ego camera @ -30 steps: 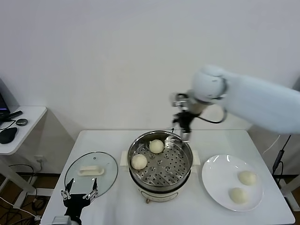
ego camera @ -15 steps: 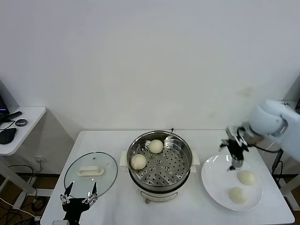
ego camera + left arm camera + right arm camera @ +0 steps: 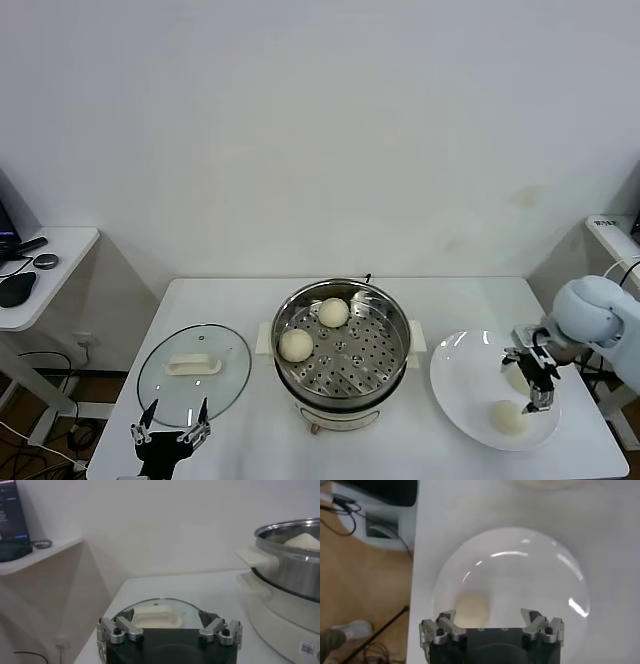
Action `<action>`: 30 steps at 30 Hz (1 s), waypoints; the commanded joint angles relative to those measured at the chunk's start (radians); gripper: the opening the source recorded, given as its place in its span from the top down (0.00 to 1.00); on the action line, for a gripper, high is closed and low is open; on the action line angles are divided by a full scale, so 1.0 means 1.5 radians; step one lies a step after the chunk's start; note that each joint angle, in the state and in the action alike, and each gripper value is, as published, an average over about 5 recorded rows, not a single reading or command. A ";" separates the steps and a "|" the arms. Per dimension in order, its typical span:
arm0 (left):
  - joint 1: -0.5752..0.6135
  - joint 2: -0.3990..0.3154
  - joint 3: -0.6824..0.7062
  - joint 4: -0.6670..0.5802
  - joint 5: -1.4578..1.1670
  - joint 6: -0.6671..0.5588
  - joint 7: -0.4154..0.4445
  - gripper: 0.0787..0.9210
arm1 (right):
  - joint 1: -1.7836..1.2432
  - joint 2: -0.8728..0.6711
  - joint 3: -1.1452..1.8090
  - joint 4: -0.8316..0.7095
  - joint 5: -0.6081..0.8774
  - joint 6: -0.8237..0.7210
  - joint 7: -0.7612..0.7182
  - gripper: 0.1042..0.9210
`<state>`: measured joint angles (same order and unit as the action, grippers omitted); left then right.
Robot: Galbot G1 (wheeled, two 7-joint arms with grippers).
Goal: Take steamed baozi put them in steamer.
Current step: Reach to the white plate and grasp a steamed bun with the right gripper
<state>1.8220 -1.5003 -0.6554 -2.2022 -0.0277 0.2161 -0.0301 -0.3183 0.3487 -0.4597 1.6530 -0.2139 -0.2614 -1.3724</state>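
Right gripper (image 3: 533, 385) is held open above the flat white round plate (image 3: 462, 385), nothing between its fingers. Two smooth cream-white steamed baozi lie on that plate: one directly under the gripper (image 3: 517, 378), one just nearer the table edge (image 3: 508, 416). Well off to the gripper's left, the shiny round stainless-steel steamer (image 3: 342, 342) holds two more baozi (image 3: 334, 312) (image 3: 296, 345). Left gripper (image 3: 170, 433) is parked open near the round glass lid (image 3: 194, 365).

We see a glass lid (image 3: 193, 368) lying flat on the white table (image 3: 240, 440), a white plate (image 3: 465, 380) at its other end, and a side table (image 3: 45, 262) holding dark gadgets.
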 commanded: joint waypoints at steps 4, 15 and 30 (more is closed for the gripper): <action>-0.010 0.006 -0.004 0.009 -0.003 0.006 0.004 0.12 | -0.103 0.014 0.061 -0.031 -0.064 0.032 -0.004 0.12; -0.018 0.007 -0.005 0.024 -0.003 0.006 0.003 0.12 | -0.130 0.046 0.077 -0.064 -0.086 0.036 0.007 0.12; -0.027 0.005 -0.005 0.034 -0.004 0.006 0.004 0.12 | -0.138 0.073 0.080 -0.086 -0.102 0.037 0.024 0.12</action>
<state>1.7846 -1.4930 -0.6624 -2.1562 -0.0339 0.2244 -0.0244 -0.5119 0.4440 -0.3477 1.5370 -0.3544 -0.2074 -1.3445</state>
